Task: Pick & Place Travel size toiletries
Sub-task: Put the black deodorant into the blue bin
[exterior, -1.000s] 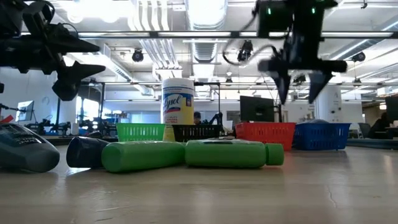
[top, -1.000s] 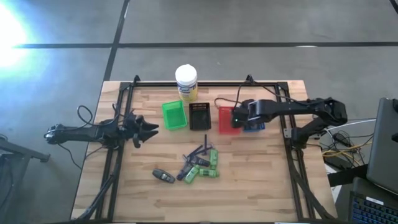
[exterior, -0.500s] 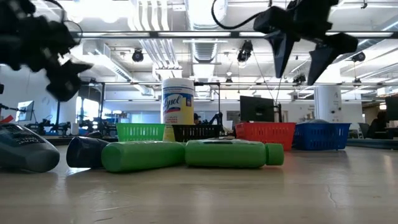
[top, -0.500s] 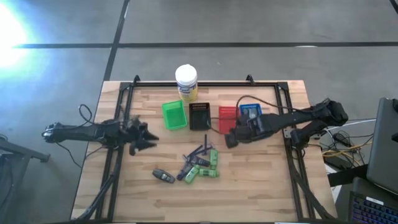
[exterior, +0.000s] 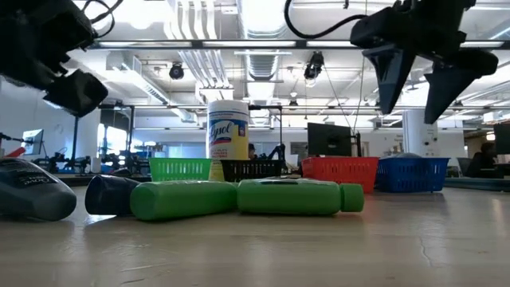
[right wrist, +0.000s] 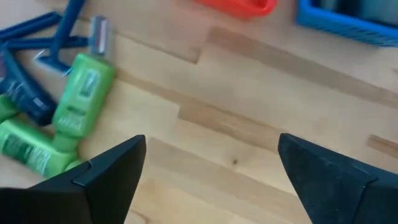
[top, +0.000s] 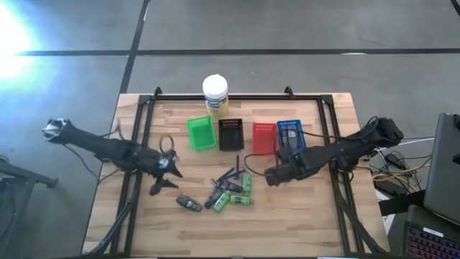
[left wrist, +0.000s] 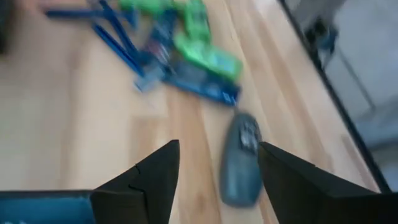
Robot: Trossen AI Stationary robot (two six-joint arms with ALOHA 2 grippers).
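The travel size toiletries lie in a pile (top: 231, 191) at the table's middle near side: bright green packs (right wrist: 79, 99), slim dark blue sticks (left wrist: 118, 40) and one dark grey oval tube (top: 190, 203) lying apart to the pile's left. My left gripper (top: 164, 180) is open and empty above the table, just left of the grey tube (left wrist: 242, 158). My right gripper (top: 271, 175) is open and empty, right of the pile and in front of the red basket (top: 263, 137). In the low view it hangs well above the table (exterior: 410, 84).
Green (top: 201, 133), black (top: 231, 133), red and blue (top: 289, 133) slotted baskets stand in a row behind the pile; the blue one holds something dark. A white-lidded yellow jar (top: 215, 95) stands at the far edge. Bare wood lies near the table's front right.
My right gripper has gone from above the red and blue baskets toward the table's near edge and the pile. My left gripper has gone toward the near edge, toward the grey tube. The toiletries have not moved.
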